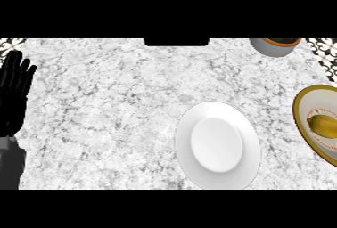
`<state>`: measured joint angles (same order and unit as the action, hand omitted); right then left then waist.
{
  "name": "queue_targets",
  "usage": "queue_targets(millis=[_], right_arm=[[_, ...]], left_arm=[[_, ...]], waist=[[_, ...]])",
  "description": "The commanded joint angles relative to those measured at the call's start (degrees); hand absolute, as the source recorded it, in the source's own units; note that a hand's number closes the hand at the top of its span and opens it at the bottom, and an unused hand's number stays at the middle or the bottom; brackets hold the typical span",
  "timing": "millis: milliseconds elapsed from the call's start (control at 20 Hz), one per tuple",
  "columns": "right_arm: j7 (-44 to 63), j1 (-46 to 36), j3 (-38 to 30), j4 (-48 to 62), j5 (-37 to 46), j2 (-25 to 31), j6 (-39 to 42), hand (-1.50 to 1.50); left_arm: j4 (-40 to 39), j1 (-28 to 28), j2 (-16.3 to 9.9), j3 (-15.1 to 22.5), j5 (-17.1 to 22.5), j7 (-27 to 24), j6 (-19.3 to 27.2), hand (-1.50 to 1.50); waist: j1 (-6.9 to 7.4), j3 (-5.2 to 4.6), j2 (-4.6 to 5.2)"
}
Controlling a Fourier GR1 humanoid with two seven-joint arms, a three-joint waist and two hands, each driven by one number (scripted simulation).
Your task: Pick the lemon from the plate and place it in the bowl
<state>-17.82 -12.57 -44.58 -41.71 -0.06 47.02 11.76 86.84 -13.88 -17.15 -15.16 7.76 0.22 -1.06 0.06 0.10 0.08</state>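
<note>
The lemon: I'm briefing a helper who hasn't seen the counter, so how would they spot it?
Start at the white plate in the counter's middle, then look to the right edge, where a gold-rimmed bowl is partly cut off. The lemon lies inside it, the only yellow thing there.

Surface [118, 111]: white-and-grey speckled stone, granite-like, with a smooth, polished look. Plate [247, 147]: plain white, smooth, ceramic-like, softly glossy. Bowl [302, 113]: cream inside with a mustard-yellow rim, glazed look. Lemon [324, 125]: dull yellow, matt skin. Left hand [16, 84]: matt black; forearm [12, 162] matt grey.
</note>
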Motion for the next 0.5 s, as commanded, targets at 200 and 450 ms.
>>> queue_targets(millis=[200,450], right_arm=[[-12.03,1.92,-6.36,20.62,-3.3,11.23,10.26,-1.5],[-17.48,6.79,-7.88,25.43,-3.68,14.28,16.02,-1.5]], left_arm=[[0.12,-0.46,1.96,1.79,-1.31,0.28,1.4,0.0],[0.47,-0.23,0.13,0.04,0.39,0.87,-0.15,0.0]], waist=[[0.62,0.25,0.32],[0.41,0.42,0.24]])
